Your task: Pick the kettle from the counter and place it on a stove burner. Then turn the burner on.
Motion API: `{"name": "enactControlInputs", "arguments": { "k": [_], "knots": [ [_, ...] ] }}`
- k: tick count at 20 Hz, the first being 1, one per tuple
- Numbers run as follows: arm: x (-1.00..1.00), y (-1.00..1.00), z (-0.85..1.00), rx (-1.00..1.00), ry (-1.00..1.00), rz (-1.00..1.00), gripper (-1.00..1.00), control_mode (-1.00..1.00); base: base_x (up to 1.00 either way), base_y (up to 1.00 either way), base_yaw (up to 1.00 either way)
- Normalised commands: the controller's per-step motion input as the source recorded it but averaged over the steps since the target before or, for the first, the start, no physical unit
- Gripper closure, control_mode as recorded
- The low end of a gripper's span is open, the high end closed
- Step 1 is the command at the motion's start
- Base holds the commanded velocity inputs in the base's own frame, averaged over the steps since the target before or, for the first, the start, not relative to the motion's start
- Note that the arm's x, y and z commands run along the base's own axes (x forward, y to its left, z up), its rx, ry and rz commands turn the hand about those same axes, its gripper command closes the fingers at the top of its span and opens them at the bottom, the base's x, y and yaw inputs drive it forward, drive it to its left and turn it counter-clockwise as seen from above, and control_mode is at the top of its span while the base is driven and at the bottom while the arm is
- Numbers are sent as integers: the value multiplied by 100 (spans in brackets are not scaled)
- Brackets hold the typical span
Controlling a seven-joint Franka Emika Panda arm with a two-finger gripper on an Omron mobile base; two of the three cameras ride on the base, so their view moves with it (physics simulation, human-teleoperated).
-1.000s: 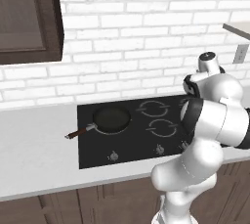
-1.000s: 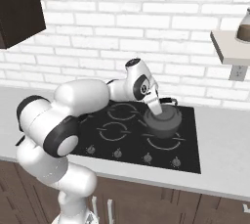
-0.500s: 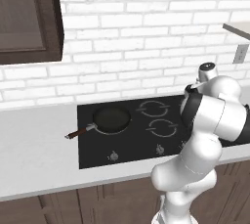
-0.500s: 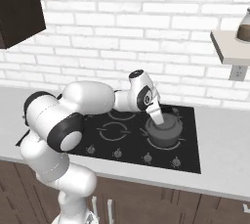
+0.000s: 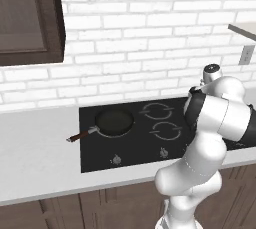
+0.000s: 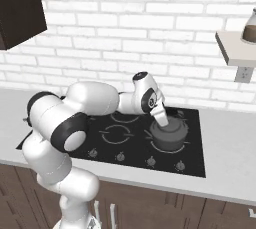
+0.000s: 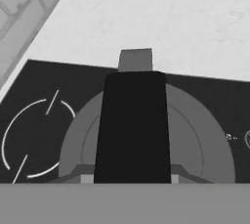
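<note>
Kettle (image 6: 169, 132) now sits on the near-right burner of the stove (image 6: 192, 159), no longer on the desk (image 6: 230, 148). Compared with 1 second ago, I see my claw (image 6: 162, 121) lower and still at the kettle's top handle; the kettle itself has gone down with it onto the burner. In the hand view the dark handle (image 7: 133, 125) runs straight up the middle, the fingertips hidden, so I cannot tell whether I'm gripping or released. Placement looks done to me; the knobs (image 6: 151, 161) come next. A pan (image 5: 114, 122) occupies the far-left burner.
</note>
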Motion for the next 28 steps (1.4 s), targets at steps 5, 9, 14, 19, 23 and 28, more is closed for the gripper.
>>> {"name": "enactControlInputs", "arguments": {
  "k": [5, 9, 14, 19, 23, 28],
  "knots": [
    [2, -2, 0, 0, 0, 0, 100, -100, 0, 0, 0],
    [7, 0, 0, 0, 0, 0, 100, -100, 0, 0, 0],
    [0, 0, 0, 0, 0, 0, -100, -100, 0, 0, 0],
    [0, 0, 4, 0, 0, 0, -100, -100, 0, 0, 0],
    [0, 0, 33, 0, 0, 0, -100, -100, 0, 0, 0],
    [-40, -11, 70, 1, -10, 3, -100, -100, 0, 0, 0]
  ]
}}
